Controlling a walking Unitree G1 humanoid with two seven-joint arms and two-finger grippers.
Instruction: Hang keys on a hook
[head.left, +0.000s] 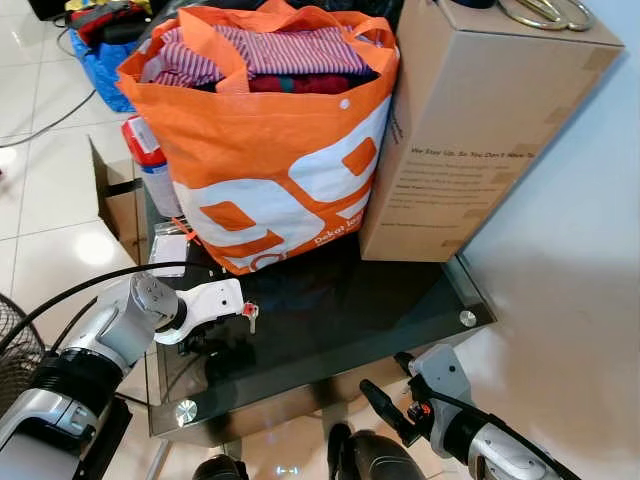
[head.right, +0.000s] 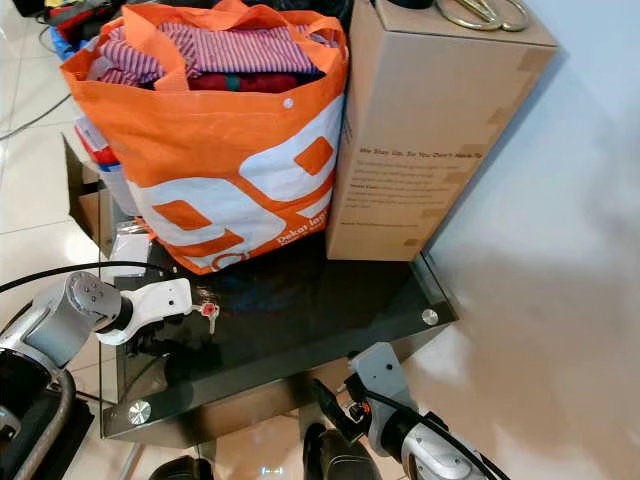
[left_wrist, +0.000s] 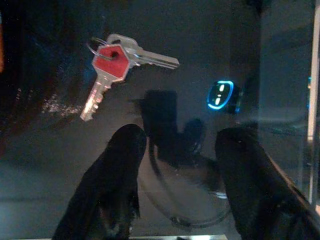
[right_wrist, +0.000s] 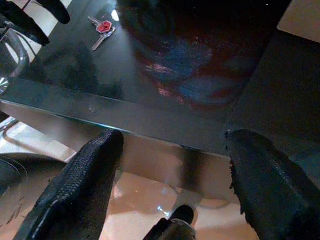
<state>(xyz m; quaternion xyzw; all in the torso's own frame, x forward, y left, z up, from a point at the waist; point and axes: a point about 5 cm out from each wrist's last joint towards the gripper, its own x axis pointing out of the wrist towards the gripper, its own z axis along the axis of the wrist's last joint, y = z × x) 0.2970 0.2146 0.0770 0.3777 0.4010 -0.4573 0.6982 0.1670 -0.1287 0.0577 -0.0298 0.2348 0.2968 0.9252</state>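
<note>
While the keys (left_wrist: 116, 65) lie flat on the dark glass table (head.left: 400, 300), just ahead of the left gripper (left_wrist: 175, 165) with its jaws spread and empty, nothing is picked up, and the right gripper (right_wrist: 175, 170) hovers spread at the table's edge.

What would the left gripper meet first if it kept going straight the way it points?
Probably the keys on the dark glass table: they lie just beyond the open left gripper, slightly to one side. Depth is hard to judge.
</note>
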